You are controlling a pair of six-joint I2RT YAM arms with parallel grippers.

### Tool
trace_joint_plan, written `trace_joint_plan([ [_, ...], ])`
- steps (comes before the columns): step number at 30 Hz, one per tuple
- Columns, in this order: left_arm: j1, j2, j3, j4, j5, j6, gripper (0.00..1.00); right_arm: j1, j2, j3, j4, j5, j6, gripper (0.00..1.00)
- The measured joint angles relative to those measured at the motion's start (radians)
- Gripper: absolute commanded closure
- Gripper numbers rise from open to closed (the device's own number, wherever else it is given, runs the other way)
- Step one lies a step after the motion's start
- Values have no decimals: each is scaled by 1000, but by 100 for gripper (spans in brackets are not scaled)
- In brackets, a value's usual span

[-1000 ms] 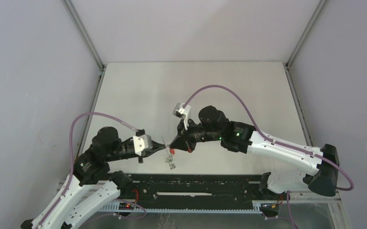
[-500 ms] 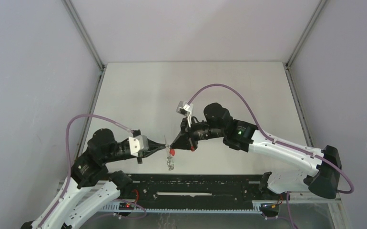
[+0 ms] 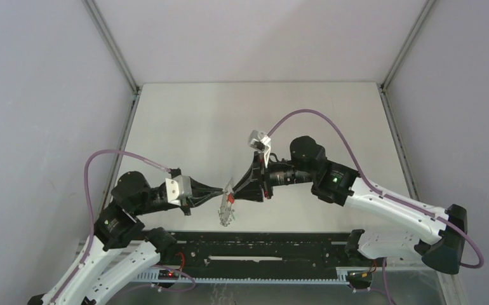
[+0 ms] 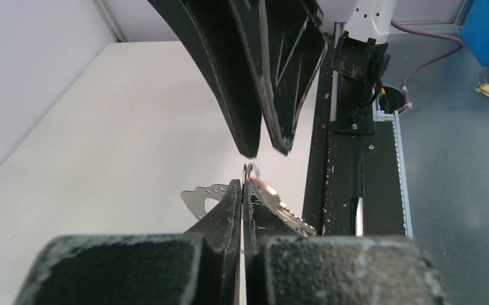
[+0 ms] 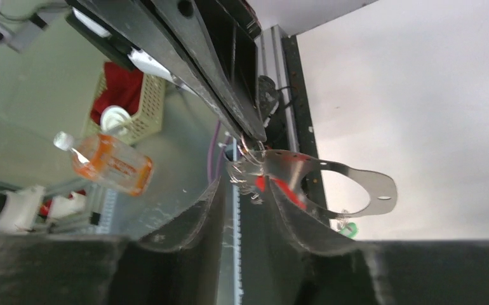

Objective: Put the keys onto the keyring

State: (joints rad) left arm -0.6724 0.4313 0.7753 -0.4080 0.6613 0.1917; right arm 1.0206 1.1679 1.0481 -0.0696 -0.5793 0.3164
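Top: I look down from above and behind, far off.
Wrists: close, facing each other; both show me the keyring [image 4: 252, 169].

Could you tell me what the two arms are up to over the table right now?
The two arms meet above the near edge of the table, working on a bunch of keys. The left gripper is shut on the keyring, holding it in the air. A red-headed key and a flat metal tag dangle by it, with a green key head just visible lower down. The right gripper faces it, fingers slightly apart just short of the red-headed key, apparently not clamping it.
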Motion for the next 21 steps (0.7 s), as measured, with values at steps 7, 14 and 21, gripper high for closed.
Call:
trace_joint_plan([
  [7,0,27,3,2,47,-1,100,-29,-83,0,-1,-19,-31,36],
  [14,0,58,32,12,114,-32,100,-44,-111,0,14,-66,-127,36],
  [21,0,57,33,54,158,-74,100,-45,-79,-1,101,-158,-179,47],
])
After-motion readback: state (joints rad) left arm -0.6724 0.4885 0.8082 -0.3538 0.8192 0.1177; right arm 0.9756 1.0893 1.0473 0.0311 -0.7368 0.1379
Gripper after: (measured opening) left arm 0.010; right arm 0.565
